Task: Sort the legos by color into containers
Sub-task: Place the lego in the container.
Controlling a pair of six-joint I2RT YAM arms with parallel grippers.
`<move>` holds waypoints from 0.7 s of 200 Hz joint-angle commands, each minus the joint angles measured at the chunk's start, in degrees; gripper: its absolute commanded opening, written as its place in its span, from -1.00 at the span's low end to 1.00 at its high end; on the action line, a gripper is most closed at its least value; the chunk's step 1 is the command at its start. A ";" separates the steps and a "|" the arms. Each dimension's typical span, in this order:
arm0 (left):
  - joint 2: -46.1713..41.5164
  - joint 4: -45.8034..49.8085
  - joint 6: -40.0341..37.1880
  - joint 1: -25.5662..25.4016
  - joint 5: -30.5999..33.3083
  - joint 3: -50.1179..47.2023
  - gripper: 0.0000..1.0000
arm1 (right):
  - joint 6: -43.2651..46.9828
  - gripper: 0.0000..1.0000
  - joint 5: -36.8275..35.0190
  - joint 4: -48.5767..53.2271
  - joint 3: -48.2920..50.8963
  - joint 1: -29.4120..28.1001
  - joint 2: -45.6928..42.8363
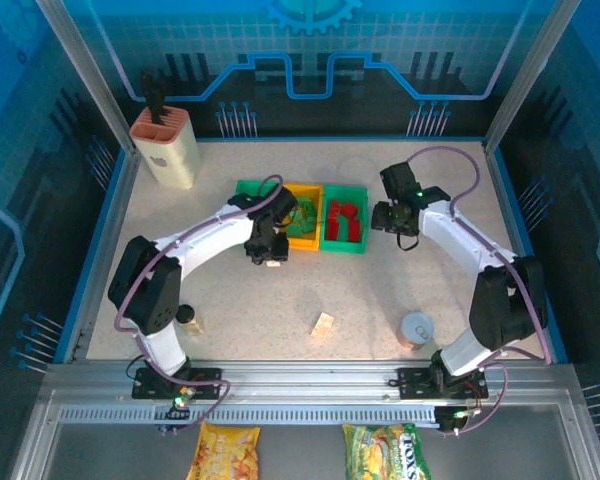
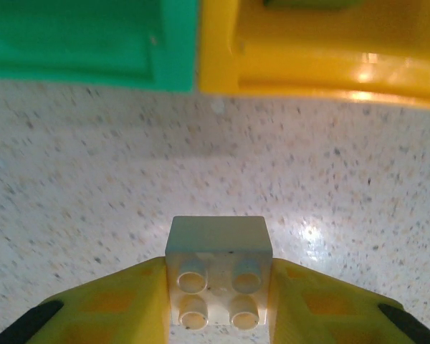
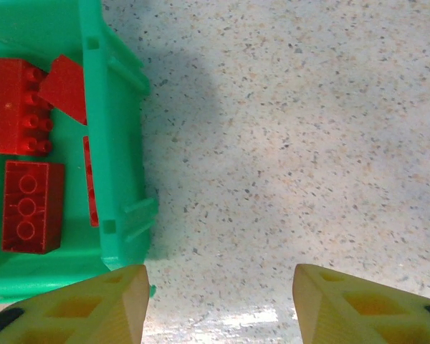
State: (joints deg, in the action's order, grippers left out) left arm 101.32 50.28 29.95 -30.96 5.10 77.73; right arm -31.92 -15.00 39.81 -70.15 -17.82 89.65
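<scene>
Left wrist view: left gripper [image 2: 218, 304] is clamped on a cream brick [image 2: 216, 240] by its sides, just short of the yellow bin [image 2: 322, 64]. Likely light, rigid, slick; flat sides grip best. Right gripper [image 3: 221, 301] stands part open, empty, beside the green bin [image 3: 111, 143].

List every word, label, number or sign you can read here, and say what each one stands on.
"TOYS" (blurred, uncertain): green snack bag in front of the table.
Yellow snack bag: print too blurred to read.
Cream lego: no readable lettering on its studs.
</scene>
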 commanded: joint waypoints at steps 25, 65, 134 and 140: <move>2.77 3.72 -9.20 7.94 -0.72 6.91 -0.27 | -1.30 0.12 -2.74 4.08 0.19 0.83 -3.63; 5.27 5.15 -12.71 13.07 1.01 12.70 -0.27 | -1.04 0.12 -3.71 5.37 -0.07 0.85 -5.00; 11.85 6.67 -15.69 15.76 3.89 19.48 -0.25 | -1.29 0.12 -4.67 6.76 0.67 0.84 -7.18; 12.60 6.76 -15.71 15.89 3.67 19.81 -0.25 | -1.34 0.12 -4.68 6.90 0.72 0.86 -7.33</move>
State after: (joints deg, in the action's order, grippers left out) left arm 111.20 54.41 16.29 -15.68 7.99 94.85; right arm -32.14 -18.11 44.62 -70.11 -17.80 84.38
